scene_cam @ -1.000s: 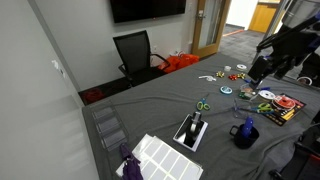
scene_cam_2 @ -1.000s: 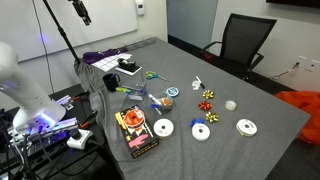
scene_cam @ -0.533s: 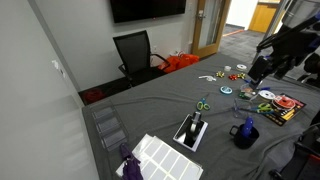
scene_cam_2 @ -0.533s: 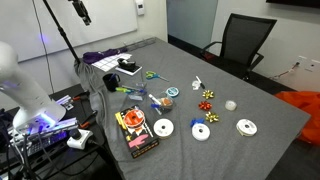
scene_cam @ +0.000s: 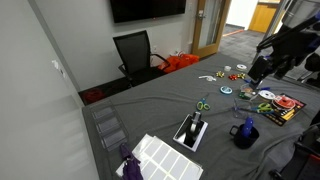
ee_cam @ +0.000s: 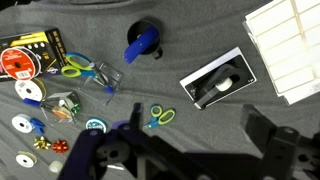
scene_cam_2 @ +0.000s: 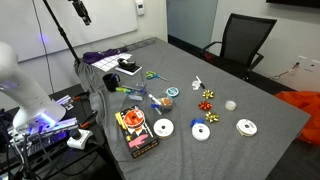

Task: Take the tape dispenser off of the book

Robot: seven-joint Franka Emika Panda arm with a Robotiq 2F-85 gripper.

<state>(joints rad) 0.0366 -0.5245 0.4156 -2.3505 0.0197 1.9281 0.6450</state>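
Note:
The tape dispenser [ee_cam: 224, 83], a small black block, lies on the book [ee_cam: 198, 88], which has a dark cover and white edges. Both are on the grey cloth, in the upper right of the wrist view. In both exterior views the dispenser [scene_cam: 194, 125] [scene_cam_2: 128, 66] rests on the book [scene_cam: 187, 136] [scene_cam_2: 132, 72]. My gripper [ee_cam: 175, 150] hangs high above the table with its jaws wide apart and empty. The book lies well below it. In an exterior view the gripper [scene_cam: 257, 71] is far above the table's cluttered end.
A black mug [ee_cam: 142, 44] [scene_cam: 245, 132] stands near the book. A white gridded panel [ee_cam: 290, 45] [scene_cam: 160, 155] lies beside it. Scissors [ee_cam: 158, 116], a red and black box [ee_cam: 25, 55] and tape rolls [ee_cam: 30, 90] are scattered about. A black chair [scene_cam: 135, 52] stands at the table's far edge.

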